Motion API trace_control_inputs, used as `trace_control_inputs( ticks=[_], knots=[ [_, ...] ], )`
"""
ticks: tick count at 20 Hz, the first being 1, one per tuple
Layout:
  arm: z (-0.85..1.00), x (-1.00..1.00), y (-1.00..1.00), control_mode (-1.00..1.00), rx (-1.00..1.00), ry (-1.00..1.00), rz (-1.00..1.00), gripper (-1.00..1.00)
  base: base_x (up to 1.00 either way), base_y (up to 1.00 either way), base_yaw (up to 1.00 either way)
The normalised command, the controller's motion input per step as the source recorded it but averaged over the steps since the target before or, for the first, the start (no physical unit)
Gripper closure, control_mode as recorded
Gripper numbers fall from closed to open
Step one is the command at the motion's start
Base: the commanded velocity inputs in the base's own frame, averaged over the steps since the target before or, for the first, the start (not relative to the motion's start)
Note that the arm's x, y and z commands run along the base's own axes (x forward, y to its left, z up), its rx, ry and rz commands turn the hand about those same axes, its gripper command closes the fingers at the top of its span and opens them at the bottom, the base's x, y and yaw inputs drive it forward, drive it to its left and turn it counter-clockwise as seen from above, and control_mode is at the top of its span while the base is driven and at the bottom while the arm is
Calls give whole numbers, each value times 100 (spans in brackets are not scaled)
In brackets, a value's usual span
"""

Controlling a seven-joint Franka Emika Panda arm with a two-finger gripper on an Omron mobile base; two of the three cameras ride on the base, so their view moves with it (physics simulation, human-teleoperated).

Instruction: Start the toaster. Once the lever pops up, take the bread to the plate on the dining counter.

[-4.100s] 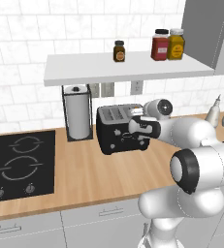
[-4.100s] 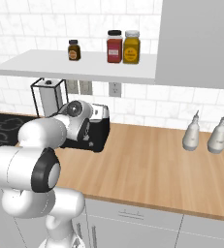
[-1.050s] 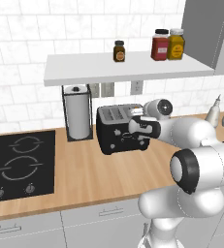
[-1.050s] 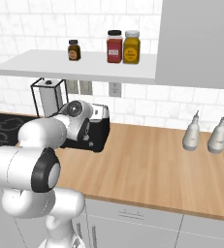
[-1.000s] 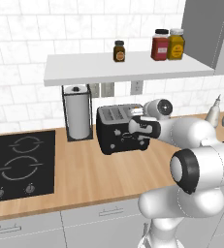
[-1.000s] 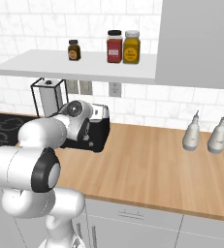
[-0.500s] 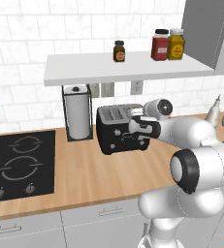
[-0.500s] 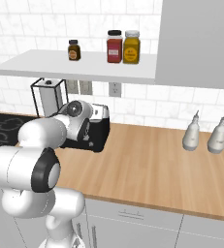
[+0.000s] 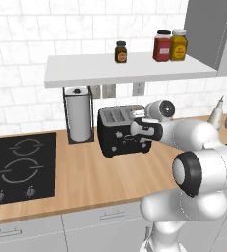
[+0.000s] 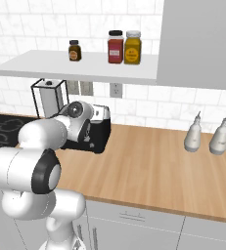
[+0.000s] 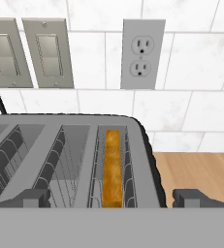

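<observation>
Sitting deep in the toaster, bread shows one edge; pincer released.

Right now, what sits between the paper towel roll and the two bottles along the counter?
In the left base view, the toaster stands between the paper towel roll and the bottles, with the gripper at its right end.

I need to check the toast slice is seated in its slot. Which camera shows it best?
The hand view: the thin golden-brown toast slice stands on edge in the black boxy toaster's rightmost slot. Both base views show the toaster, not the slice.
</observation>
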Motion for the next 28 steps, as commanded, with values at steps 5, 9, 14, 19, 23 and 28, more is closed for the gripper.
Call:
trace_control_inputs(
  ticks=[5,9,14,19,23,28],
  knots=[
    [0,0,0,-100,0,0,0,-100,0,0,0],
    [0,0,0,-100,0,0,0,-100,0,0,0],
    [0,0,0,-100,0,0,0,-100,0,0,0],
    [0,0,0,-100,0,0,0,-100,0,0,0],
    [0,0,0,-100,0,0,0,-100,0,0,0],
    [0,0,0,-100,0,0,0,-100,0,0,0]
  ],
)
